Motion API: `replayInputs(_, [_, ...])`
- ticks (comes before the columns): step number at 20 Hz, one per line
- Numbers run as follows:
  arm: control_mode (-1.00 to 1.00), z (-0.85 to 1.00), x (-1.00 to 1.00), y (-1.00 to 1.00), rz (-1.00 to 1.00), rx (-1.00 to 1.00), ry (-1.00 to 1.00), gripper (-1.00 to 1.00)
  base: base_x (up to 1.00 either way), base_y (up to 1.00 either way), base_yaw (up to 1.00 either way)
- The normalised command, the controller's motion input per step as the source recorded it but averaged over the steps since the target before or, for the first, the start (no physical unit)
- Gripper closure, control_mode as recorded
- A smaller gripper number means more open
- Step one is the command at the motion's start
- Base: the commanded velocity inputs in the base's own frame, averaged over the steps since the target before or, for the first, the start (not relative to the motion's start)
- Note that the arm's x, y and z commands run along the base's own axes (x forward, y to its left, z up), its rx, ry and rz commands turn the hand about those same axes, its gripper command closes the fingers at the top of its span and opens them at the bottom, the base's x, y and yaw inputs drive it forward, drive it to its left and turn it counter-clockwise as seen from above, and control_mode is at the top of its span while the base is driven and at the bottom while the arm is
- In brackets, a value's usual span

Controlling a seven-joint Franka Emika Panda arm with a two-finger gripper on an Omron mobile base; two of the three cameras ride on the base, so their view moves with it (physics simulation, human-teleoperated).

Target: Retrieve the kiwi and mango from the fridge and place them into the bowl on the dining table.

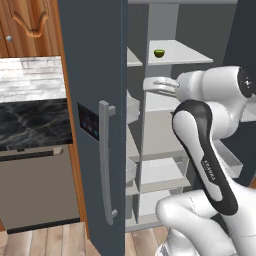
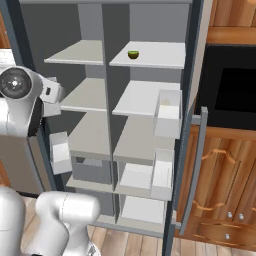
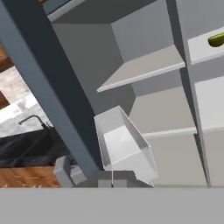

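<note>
Kiwi [image 2: 133, 54] sits on the top right shelf [image 2: 150, 55] of the open fridge [image 1: 95, 75], well apart from the gripper [image 1: 161, 88], whose opening I cannot tell, so reaching up and in looks like the next move.

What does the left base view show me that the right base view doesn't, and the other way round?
Left base view: the outer face of the fridge door, with its blue-lit panel and pale handle, plus a black marble wall counter.
Right base view: a dark recessed panel among wooden cabinets.
Shared: the open grey shelves, with the kiwi on the upper right one.
</note>
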Motion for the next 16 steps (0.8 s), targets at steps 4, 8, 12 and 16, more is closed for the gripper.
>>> replayInputs(4, [-1.0, 0.0, 0.47, 0.0, 0.12, 0.0, 0.0, 1.0, 0.0, 0.0, 0.0])
replayInputs(8, [-1.0, 0.0, 0.46, 0.0, 0.09, 0.0, 0.0, 1.0, 0.0, 0.0, 0.0])
replayInputs(12, [-1.0, -0.04, 0.75, 0.17, 0.09, 0.0, 0.07, 1.0, 0.0, 0.0, 0.0])
replayInputs(16, [-1.0, -0.1, 0.84, 0.3, 0.1, 0.0, 0.12, 1.0, 0.0, 0.0, 0.0])
